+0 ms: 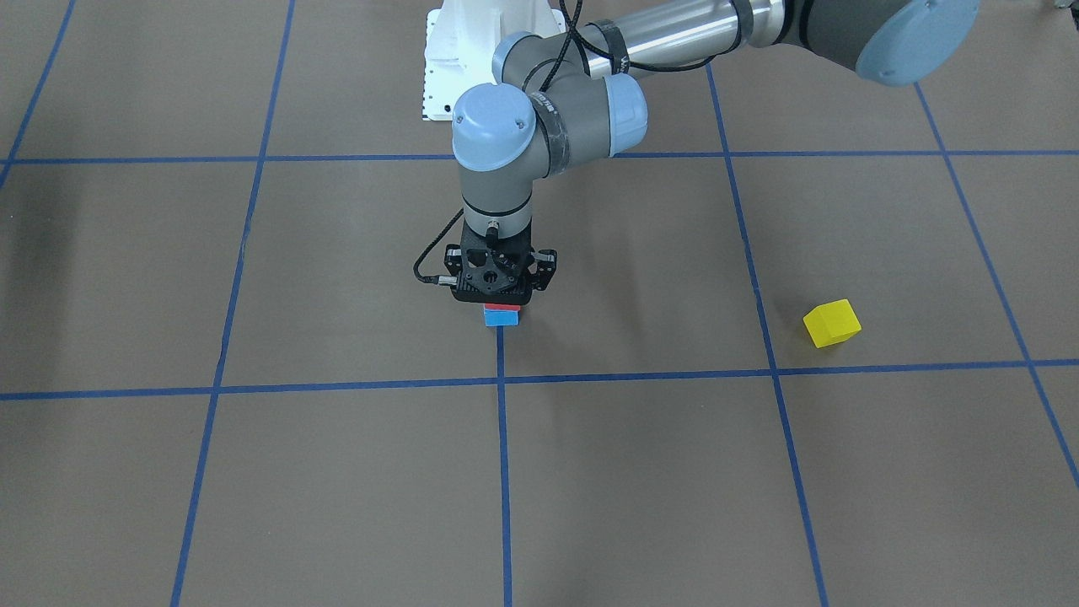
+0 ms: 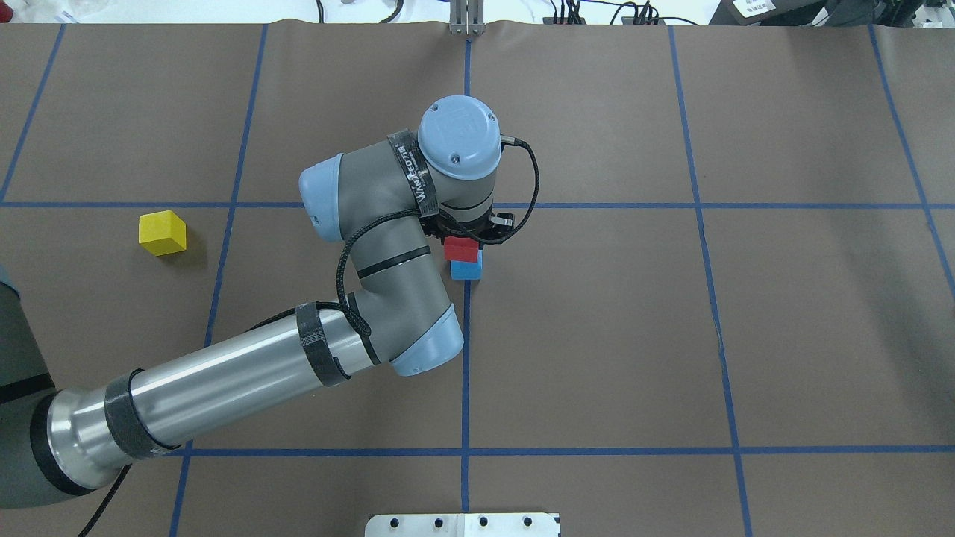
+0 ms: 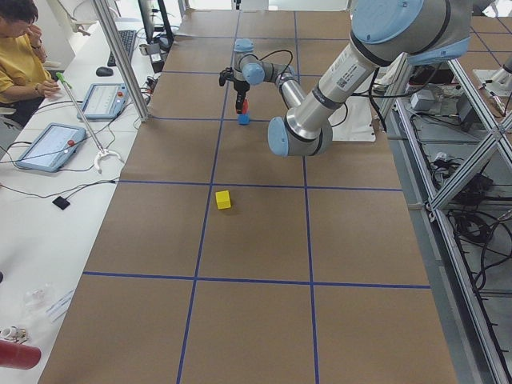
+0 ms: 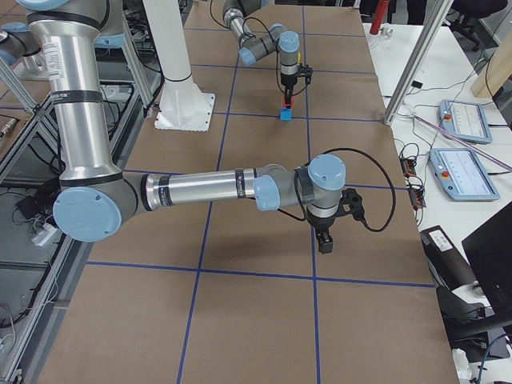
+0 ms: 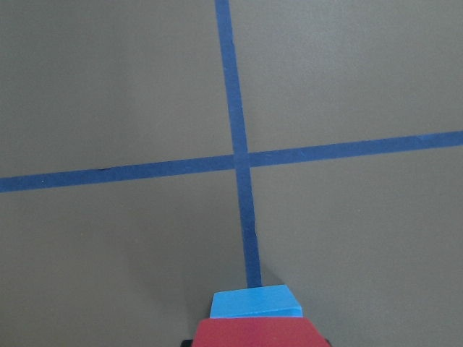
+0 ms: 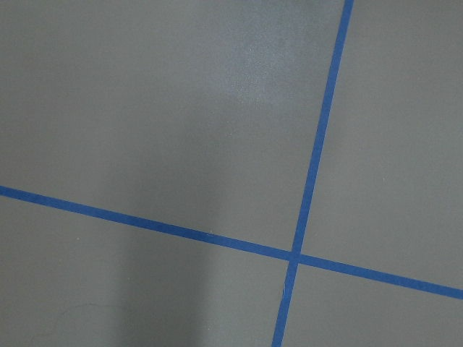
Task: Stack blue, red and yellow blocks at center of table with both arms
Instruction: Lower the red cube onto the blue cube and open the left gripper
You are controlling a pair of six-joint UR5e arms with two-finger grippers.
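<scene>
My left gripper (image 2: 468, 233) stands at the table's center, shut on the red block (image 2: 461, 249). The red block sits on top of the blue block (image 2: 467, 269), or just above it; I cannot tell if they touch. In the front-facing view the red block (image 1: 503, 307) shows as a thin strip over the blue block (image 1: 502, 319), under the left gripper (image 1: 501, 297). The left wrist view shows red (image 5: 253, 333) over blue (image 5: 255, 302). The yellow block (image 2: 162, 233) lies alone on the robot's left side. My right gripper (image 4: 324, 242) shows only in the exterior right view, low over bare table; I cannot tell whether it is open.
The table is covered in brown paper with a grid of blue tape lines (image 1: 502, 421). The white robot base (image 1: 480, 51) stands at the table's edge. An operator's desk with tablets (image 3: 52, 144) runs along the far side.
</scene>
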